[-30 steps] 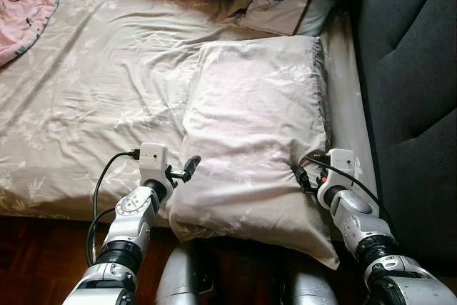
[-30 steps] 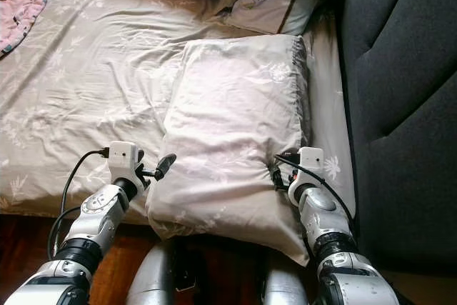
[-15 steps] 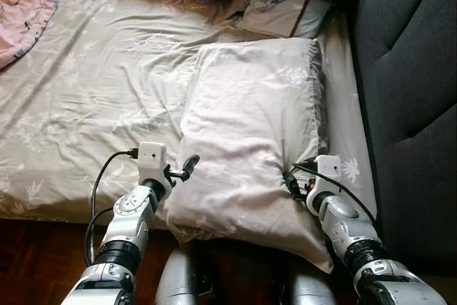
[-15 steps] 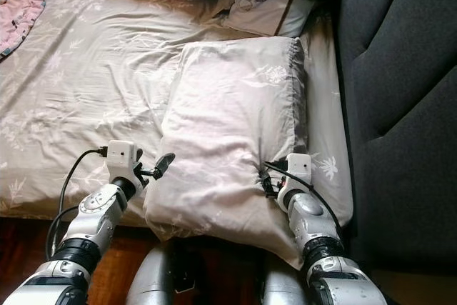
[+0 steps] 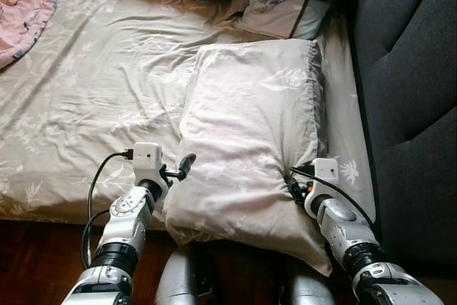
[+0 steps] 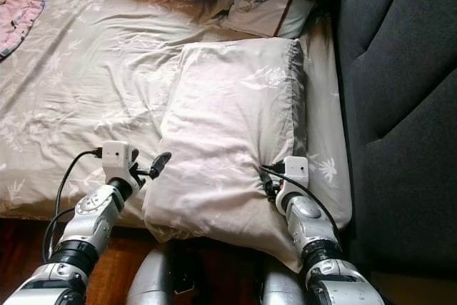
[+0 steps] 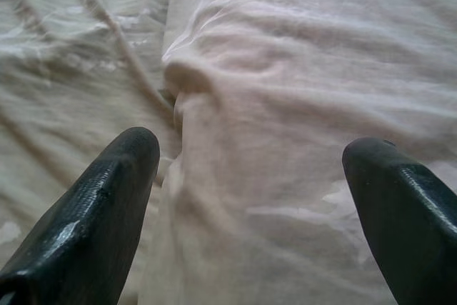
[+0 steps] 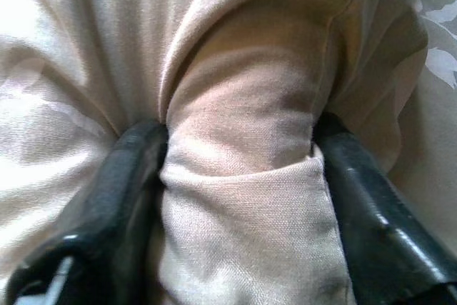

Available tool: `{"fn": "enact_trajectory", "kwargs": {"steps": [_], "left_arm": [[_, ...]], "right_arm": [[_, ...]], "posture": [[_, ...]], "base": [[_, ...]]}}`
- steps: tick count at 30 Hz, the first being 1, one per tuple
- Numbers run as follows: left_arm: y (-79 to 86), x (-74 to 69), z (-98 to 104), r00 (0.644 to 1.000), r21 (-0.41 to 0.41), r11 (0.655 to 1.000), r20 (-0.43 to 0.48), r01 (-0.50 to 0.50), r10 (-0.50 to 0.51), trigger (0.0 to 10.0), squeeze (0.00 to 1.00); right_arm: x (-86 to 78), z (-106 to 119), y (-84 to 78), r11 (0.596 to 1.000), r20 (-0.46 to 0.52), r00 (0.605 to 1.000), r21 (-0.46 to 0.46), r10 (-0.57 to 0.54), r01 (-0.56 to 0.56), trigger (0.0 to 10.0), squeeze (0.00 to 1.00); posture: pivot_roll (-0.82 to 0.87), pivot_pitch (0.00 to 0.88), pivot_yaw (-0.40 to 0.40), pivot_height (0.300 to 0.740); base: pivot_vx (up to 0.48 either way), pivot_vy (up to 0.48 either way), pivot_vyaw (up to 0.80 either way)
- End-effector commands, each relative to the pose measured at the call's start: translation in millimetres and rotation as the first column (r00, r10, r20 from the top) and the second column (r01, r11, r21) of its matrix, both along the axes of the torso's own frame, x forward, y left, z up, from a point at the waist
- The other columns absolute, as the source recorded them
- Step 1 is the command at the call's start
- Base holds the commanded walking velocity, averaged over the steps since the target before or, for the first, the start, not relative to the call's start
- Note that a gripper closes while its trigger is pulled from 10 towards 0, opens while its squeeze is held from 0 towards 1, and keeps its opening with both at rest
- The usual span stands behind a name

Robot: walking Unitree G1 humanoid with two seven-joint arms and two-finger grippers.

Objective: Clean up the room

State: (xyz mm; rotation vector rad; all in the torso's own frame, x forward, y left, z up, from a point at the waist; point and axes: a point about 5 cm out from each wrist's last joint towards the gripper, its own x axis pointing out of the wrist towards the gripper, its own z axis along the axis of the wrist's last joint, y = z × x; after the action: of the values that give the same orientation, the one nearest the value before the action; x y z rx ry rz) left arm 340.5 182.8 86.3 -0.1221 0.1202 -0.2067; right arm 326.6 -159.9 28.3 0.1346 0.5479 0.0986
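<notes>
Jaws of our right gripper (image 8: 239, 176) stay clenched on a fold of the pillow (image 5: 250, 133), which lies on the bed (image 5: 86, 91) beside the dark headboard (image 5: 414, 105). Our left gripper (image 7: 250, 176) hangs spread at the pillow's near left edge, shifted slightly left.

No text, label, brand or number can be read anywhere. The bedding carries only leaf and cartoon prints, without legible words.
</notes>
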Motion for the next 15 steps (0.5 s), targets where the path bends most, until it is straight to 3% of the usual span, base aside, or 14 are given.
{"fn": "enact_trajectory", "kwargs": {"steps": [1,5,15], "left_arm": [[6.2,-8.5,-11,0.999,-0.017,1.0,-0.045,-0.022,0.021,10.0,0.0],[7.0,-11.9,-15,0.998,-0.047,0.998,-0.062,-0.033,0.03,10.0,0.0],[1.1,-21.3,-38,0.988,-0.067,0.998,-0.151,-0.02,0.009,10.0,0.0]], "right_arm": [[-48.4,-54,15.5,0.998,-0.261,0.963,0.011,0.067,-0.067,0.0,0.0],[-51.2,-56,11.5,0.998,-0.263,0.963,0.001,0.06,-0.062,0.0,0.0],[-56.5,-57,-18.0,0.998,-0.26,0.965,-0.053,0.024,-0.039,0.0,0.0]], "posture": [[-0.09,0.332,0.073,0.651],[-0.09,0.343,0.059,0.651],[-0.15,0.362,0.018,0.651]], "base": [[0.0,0.0,0.0],[0.0,0.0,0.0],[0.0,0.0,0.0]]}}
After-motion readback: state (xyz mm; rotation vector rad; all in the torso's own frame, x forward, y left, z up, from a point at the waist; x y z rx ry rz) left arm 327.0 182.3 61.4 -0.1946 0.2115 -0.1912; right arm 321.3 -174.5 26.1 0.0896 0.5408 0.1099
